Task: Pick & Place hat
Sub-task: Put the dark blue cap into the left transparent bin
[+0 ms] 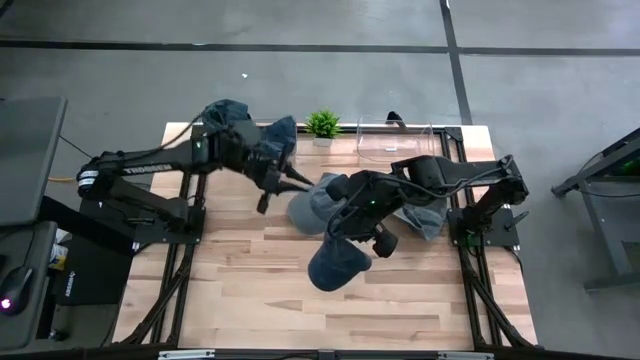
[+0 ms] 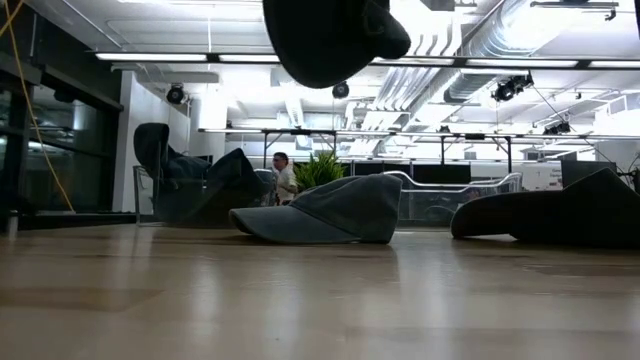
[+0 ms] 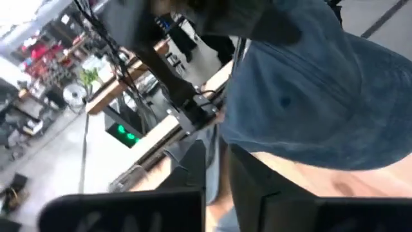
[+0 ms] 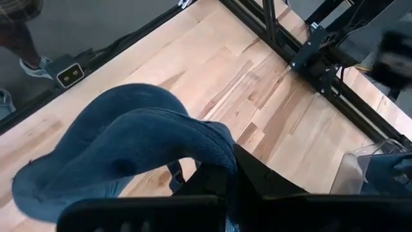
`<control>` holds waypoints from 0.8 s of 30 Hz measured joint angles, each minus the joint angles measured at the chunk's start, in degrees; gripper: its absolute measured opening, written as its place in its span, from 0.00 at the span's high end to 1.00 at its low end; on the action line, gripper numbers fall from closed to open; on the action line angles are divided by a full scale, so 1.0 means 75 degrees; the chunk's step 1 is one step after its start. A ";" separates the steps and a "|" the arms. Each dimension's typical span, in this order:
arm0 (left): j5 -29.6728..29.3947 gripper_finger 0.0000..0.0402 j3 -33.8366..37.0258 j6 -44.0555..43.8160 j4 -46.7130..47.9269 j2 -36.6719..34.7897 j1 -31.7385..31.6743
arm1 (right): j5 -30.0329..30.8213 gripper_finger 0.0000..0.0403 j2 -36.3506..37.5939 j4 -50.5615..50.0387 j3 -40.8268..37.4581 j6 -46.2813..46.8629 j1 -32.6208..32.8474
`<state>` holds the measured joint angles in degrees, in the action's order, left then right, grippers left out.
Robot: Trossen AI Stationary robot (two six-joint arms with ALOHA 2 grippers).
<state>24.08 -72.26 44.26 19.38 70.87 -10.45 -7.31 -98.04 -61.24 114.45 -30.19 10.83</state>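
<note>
My right gripper (image 1: 372, 240) is shut on a dark blue hat (image 1: 338, 265), lifted above the middle of the table; the low view shows this hat (image 2: 330, 35) high above the table top. A grey-blue hat (image 1: 310, 205) lies on its brim and rim at the table's centre. My left gripper (image 1: 285, 190) hovers high to the left of it. In the left wrist view that gripper's fingers (image 3: 193, 174) stand almost together, with nothing between them, just short of the dark blue hat. My right gripper pinches the dark blue hat at a bunched edge of its crown (image 4: 215, 158) between its two fingers, slanting down from the table's right. The crown (image 4: 122, 148) hangs beyond and below the fingers, clear of the table.
More dark hats are heaped at the far left (image 1: 235, 118). Another hat (image 1: 425, 215) lies under my right arm. A small green plant (image 1: 322, 122) and a clear plastic box (image 1: 395, 140) stand at the far edge. A person (image 2: 285, 178) shows in the room behind. Bare wood lies toward the near edge.
</note>
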 joint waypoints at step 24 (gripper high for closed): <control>0.0664 0.99 -0.2237 0.0934 0.2387 0.1566 -0.0455 | -0.0712 1.00 -0.0082 0.0687 0.0000 -0.0100 -0.0190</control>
<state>29.06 -89.03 51.27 37.28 82.61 -13.87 -12.65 -98.65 -56.08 114.45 -30.93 9.41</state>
